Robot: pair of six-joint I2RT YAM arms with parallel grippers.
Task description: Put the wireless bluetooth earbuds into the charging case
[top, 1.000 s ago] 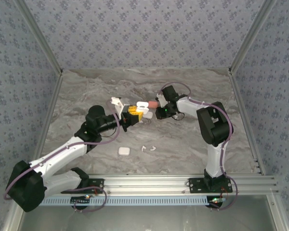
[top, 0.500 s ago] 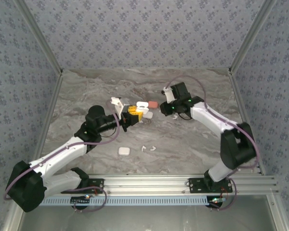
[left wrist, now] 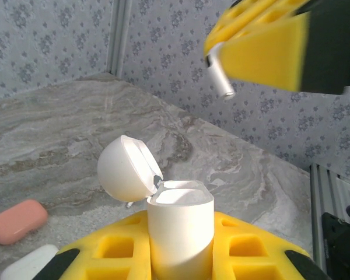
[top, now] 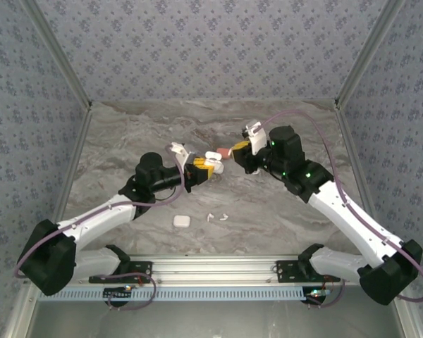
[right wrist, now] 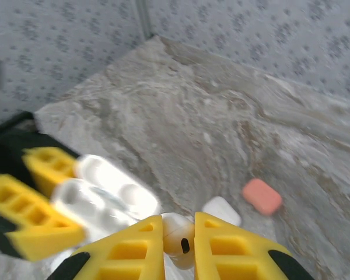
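My left gripper (top: pixel 197 169) is shut on a white charging case (left wrist: pixel 181 204) held upright, its round lid (left wrist: pixel 125 175) hinged open to the left. My right gripper (top: pixel 238 149) hovers just right of it, shut on a white earbud (right wrist: pixel 179 239). The left wrist view catches the right gripper's yellow fingers (left wrist: pixel 262 46) up high, the earbud's stem (left wrist: pixel 219 73) poking out of them. From the right wrist, the open case (right wrist: pixel 105 192) lies blurred to the left of and below my fingers. Two more white earbuds (top: pixel 216 217) rest on the table nearer the bases.
A pink closed case (top: pixel 224 152) and a white one (top: pixel 211 153) lie on the marble table behind the grippers. Another white closed case (top: pixel 181 220) sits near the loose earbuds. Patterned walls and metal rails (top: pixel 358 67) bound the table.
The right arm has swung its elbow out to the right and lifted, keeping the earbud in its grip near the case. The left gripper has shifted slightly right with the open case.
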